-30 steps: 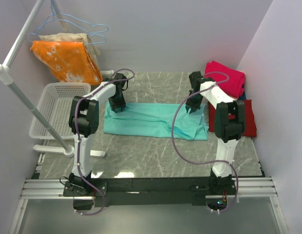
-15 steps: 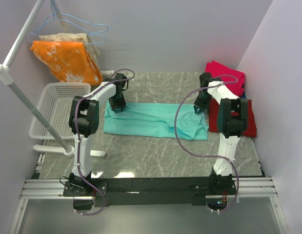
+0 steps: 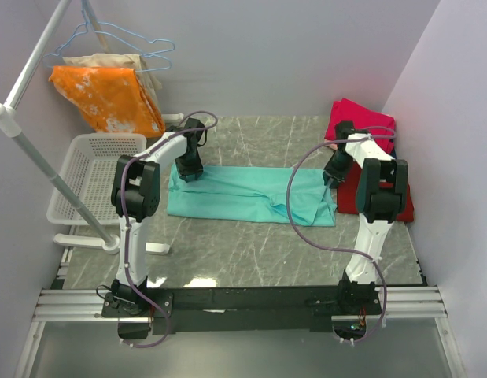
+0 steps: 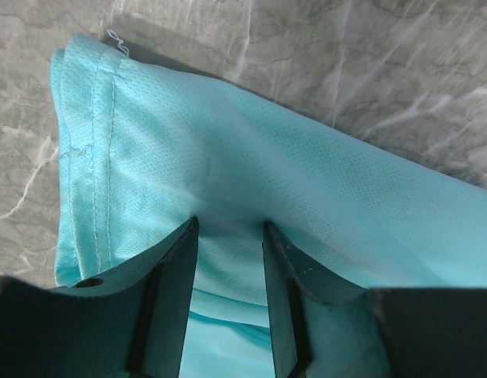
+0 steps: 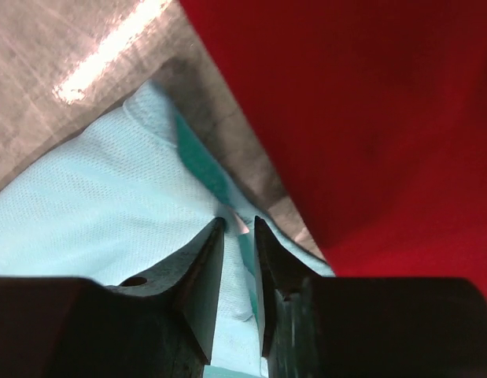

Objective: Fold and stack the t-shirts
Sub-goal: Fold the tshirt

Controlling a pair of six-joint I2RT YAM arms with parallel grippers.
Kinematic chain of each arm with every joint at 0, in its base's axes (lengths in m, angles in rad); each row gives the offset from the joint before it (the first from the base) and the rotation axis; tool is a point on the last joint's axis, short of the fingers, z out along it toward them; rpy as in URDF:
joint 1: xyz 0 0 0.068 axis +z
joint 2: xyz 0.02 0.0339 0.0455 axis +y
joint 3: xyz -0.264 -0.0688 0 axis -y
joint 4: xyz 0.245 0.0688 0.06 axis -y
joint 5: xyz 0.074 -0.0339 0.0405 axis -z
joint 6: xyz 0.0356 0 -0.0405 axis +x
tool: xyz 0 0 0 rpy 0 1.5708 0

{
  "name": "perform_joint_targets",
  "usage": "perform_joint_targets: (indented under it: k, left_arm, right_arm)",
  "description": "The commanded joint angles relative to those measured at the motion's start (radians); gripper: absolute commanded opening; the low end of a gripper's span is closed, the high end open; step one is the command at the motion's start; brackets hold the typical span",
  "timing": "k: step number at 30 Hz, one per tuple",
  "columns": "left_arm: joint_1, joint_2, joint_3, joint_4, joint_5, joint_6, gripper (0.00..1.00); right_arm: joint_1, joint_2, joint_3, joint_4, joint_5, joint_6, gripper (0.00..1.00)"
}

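Teal t-shirt (image 3: 251, 195) lies flat mid-table on the grey marble-pattern table (image 3: 251, 252), folded into a long strip running left to right. Up close we see a fine mesh knit, matte, with soft creases. One end has a double-stitched hem and a loose thread at the corner.

Left gripper (image 3: 188, 172) sits on the strip's far-left corner. In the left wrist view its black, wedge-shaped fingers (image 4: 174, 276) stand a moderate gap apart. The tips are down on the cloth and teal fabric (image 4: 267, 173) fills the gap, with a crease running into it. We cannot tell whether the jaws actually bite.

Right gripper (image 3: 331, 175) is at the far-right corner. In the right wrist view its fingers (image 5: 202, 272) are nearly together. A folded teal edge (image 5: 94, 205) runs into the narrow slot between the tips. We cannot tell whether they clamp it.

Dark red t-shirt (image 3: 392, 198) lies folded at the right table edge, just beside the teal end. It is smooth and plain (image 5: 369, 118), and a thin wedge of table shows between the two. Magenta-pink t-shirt (image 3: 365, 122) lies beyond it in the far-right corner.

A white perforated plastic basket (image 3: 82, 169) sits off the table's left side. An orange white-blotched cloth (image 3: 109, 98) hangs above it.
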Motion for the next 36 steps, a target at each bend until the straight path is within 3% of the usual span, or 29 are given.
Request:
perform_joint_targets:
  k: [1, 14, 21, 23, 36]
  left_arm:
    - [0.001, 0.012, 0.008, -0.035, -0.028, 0.012, 0.45]
    - [0.001, 0.018, 0.022, -0.044, -0.030, 0.015, 0.45]
    - [0.001, 0.017, 0.023, -0.049, -0.033, 0.014, 0.45]
    - [0.001, 0.017, 0.022, -0.047, -0.033, 0.014, 0.45]
    - [0.001, 0.010, 0.016, -0.045, -0.036, 0.009, 0.45]
  right_arm:
    - [-0.017, -0.058, 0.003, 0.026, 0.027, -0.006, 0.31]
    - [-0.017, -0.009, 0.020, 0.069, -0.039, -0.006, 0.29]
    - [-0.017, 0.007, 0.037, 0.068, -0.073, -0.011, 0.10]
    - [-0.018, 0.004, 0.040, 0.066, -0.073, -0.012, 0.00]
    - [-0.020, -0.107, 0.097, 0.049, -0.061, -0.017, 0.00]
